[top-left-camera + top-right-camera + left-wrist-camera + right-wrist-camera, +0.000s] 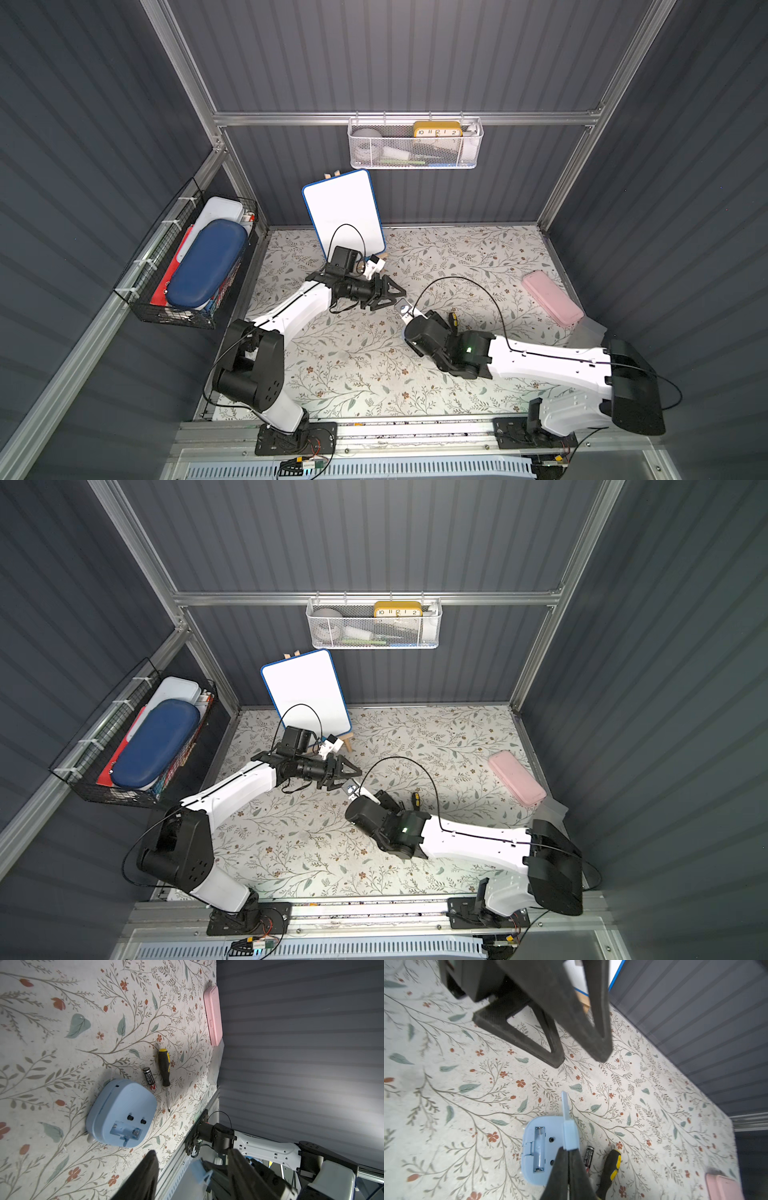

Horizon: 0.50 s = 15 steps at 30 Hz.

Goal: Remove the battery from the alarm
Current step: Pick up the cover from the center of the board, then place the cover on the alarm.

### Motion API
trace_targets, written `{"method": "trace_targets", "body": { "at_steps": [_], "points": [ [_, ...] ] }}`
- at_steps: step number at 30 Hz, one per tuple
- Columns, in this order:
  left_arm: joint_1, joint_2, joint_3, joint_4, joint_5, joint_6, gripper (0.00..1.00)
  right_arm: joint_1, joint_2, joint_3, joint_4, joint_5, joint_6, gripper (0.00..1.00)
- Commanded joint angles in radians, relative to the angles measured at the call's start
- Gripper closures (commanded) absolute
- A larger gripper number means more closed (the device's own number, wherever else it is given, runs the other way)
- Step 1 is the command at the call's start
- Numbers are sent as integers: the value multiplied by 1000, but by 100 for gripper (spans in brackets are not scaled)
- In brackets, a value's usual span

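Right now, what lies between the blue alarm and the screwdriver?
The battery lies loose on the mat between the alarm and the screwdriver; both wrist views show it.

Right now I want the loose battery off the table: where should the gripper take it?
Probably mid-barrel, from straight above, jaws across its width: the battery lies flat, a round bar, with the alarm and screwdriver close beside it.

Dark ribbed walls (415, 62), floral tabletop (353, 374)

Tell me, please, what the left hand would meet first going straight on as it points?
Most likely the blue battery cover pinched in the right hand, just ahead between the left hand's open fingers; depth unclear.
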Motion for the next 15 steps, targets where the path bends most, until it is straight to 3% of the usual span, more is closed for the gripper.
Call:
{"method": "trace_targets", "body": {
  "at_steps": [1, 5, 9, 13, 15],
  "points": [
    [5, -16, -17, 4, -15, 34, 43, -59, -81, -15, -58, -205, 95, 100],
    [10, -21, -26, 10, -15, 47, 43, -206, -145, -36, -74, -528, 206, 100],
    [13, -28, -35, 9, -33, 56, 43, -396, -177, -66, -61, -931, 324, 100],
    [19, -43, -45, 15, -48, 59, 43, -519, -157, -120, 12, -1197, 435, 100],
    [19, -47, -47, 17, -51, 64, 43, -539, -106, -136, 38, -1256, 483, 100]
  ]
}}
